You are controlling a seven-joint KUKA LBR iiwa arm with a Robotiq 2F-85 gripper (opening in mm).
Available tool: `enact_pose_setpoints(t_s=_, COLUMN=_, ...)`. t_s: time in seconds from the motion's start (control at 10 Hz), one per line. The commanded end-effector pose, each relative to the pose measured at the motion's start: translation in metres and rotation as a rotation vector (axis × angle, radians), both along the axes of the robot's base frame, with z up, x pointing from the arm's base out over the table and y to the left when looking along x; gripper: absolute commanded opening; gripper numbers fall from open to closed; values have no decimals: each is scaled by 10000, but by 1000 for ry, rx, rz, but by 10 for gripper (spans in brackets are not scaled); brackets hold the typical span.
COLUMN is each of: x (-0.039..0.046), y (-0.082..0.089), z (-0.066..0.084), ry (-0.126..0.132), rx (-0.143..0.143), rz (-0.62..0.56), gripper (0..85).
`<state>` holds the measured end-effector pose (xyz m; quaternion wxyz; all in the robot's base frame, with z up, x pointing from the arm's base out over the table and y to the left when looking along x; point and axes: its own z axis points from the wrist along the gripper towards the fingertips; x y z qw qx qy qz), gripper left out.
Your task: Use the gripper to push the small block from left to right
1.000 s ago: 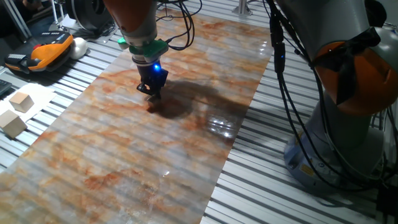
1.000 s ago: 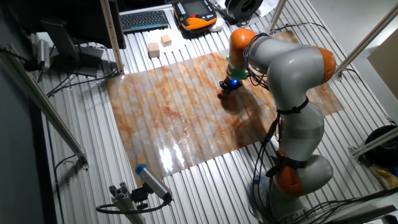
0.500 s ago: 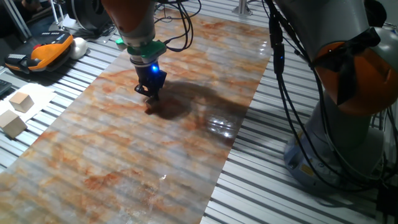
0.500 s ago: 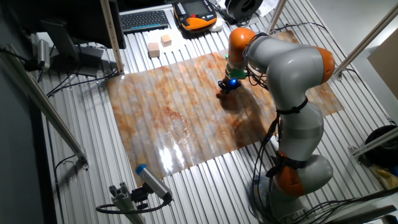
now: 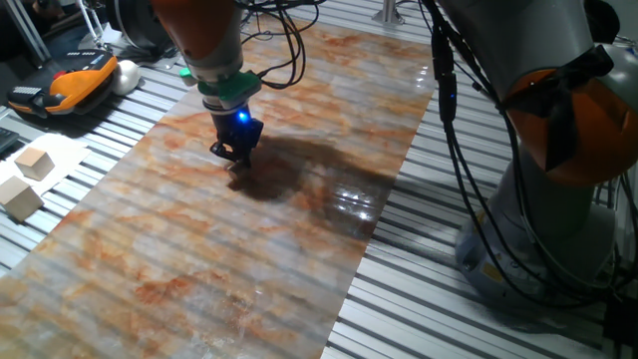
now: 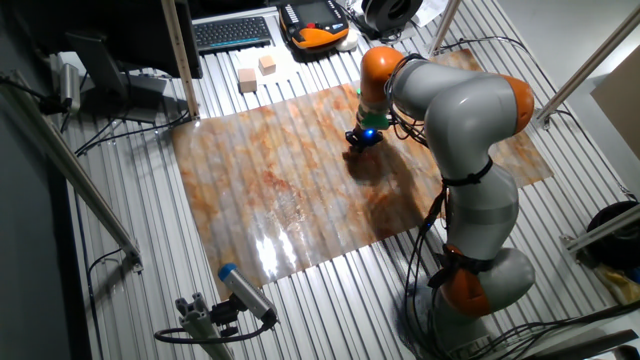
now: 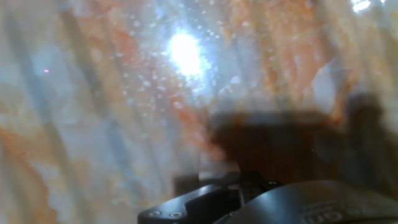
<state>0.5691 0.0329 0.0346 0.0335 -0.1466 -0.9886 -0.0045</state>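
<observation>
Since 1 s ago the hand [image 5: 235, 158] was shifted towards upper left of the frame. The small block [image 5: 234, 169] is seen touching its tips, on the lower side. Opening of fingers can't be told; nothing seems gripped.

The end effector [image 5: 235, 160] stands on the mat [image 5: 199, 249]; small block seemingly beneath.

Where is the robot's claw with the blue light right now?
In one fixed view the gripper is low over the marbled mat, toward its far left part, well away from the two pale wooden blocks.
</observation>
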Motion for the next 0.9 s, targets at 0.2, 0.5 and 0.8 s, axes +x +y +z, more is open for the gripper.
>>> enact_pose_setpoints(t_s=0.2, x=5, y=114, z=22, ry=3, rx=-2, rz=-19, gripper=0)
enact_pose_setpoints(t_s=0.5, x=-18, y=193, z=-2, ry=-2, rx=3, rz=-33, gripper=0)
enact_pose_setpoints(t_s=0.8, x=-5, y=269, z=19, ry=-1, rx=3, rz=-47, gripper=0)
